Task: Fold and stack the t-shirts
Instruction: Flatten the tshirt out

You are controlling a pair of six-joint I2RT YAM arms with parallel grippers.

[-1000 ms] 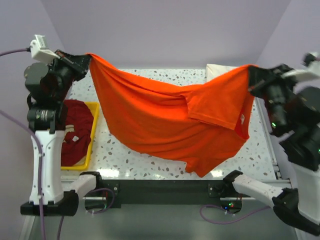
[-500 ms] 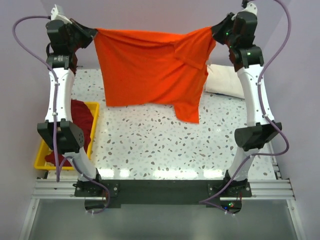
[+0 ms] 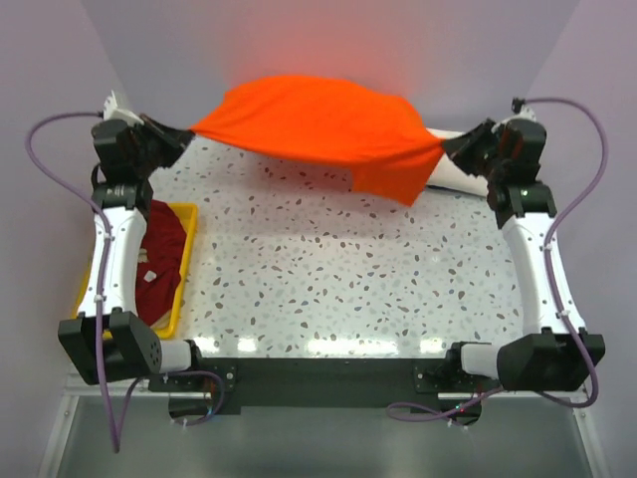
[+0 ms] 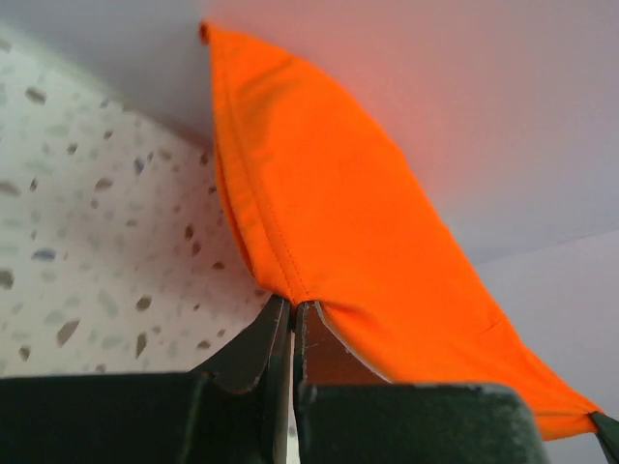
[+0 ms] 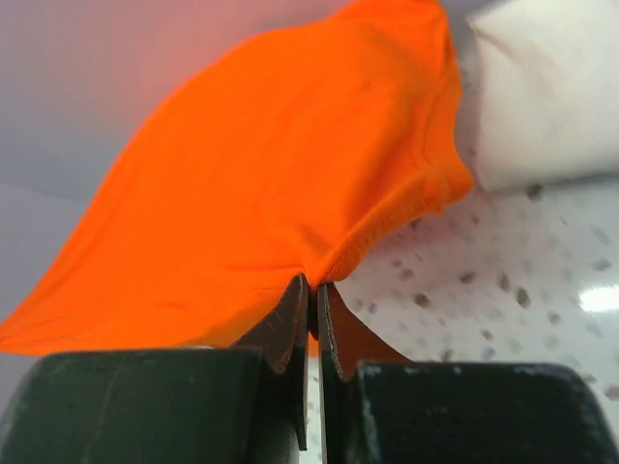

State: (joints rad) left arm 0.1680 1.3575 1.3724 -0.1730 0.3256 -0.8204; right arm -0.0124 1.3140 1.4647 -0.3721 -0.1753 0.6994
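I had the orange t-shirt [image 3: 318, 124] slung between both arms at the far side of the worktop [image 3: 328, 279], off the surface like a hammock. The left gripper [image 4: 292, 307] was clamped on one edge of it, the jaws pressed together with only a hemmed fold of cloth between them. The right gripper [image 5: 311, 286] was pinched just as tightly on the opposite edge, close to what looked like a sleeve. Holding it by two far-apart points was what spread the cloth out; a single grip would have let it bunch. The middle bellied upward and one corner drooped toward the worktop near the right arm, so I judged it was not yet flat enough to lay down cleanly.

A cream-white t-shirt [image 5: 542, 87] lay folded at the far right, just beside the hanging corner, and I took that as the start of the stack. A dark red t-shirt [image 3: 159, 249] sat crumpled in the yellow tray [image 3: 186, 269] by the left arm, waiting its turn. My worry was the loose corner landing on the white one, or tucking under as the cloth came down
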